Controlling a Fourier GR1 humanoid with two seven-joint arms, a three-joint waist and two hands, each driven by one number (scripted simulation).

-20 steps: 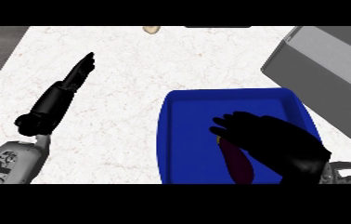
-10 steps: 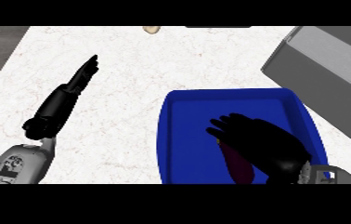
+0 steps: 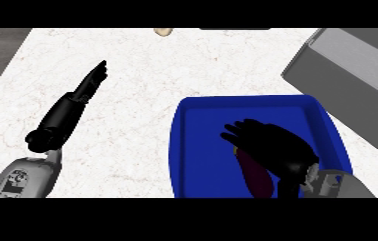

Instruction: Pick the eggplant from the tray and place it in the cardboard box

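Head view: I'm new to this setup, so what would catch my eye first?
The bright blue tray at lower right stands out against the pale counter, with the black right hand over the dark purple eggplant lying in it. The left hand rests open at left, and the grey cardboard box sits at the right edge.

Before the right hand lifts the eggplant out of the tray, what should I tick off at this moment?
1. Right hand over the eggplant: ok, it covers the upper end.
2. Fingers closed round the eggplant: not yet, they are spread open.
3. Eggplant inside the blue tray: ok.
4. Cardboard box in view for the drop: ok, at the right edge, beyond the tray.
5. Left hand out of the way: ok, open over the counter, left of the tray.
6. Small beige object off the path: ok, at the far edge.
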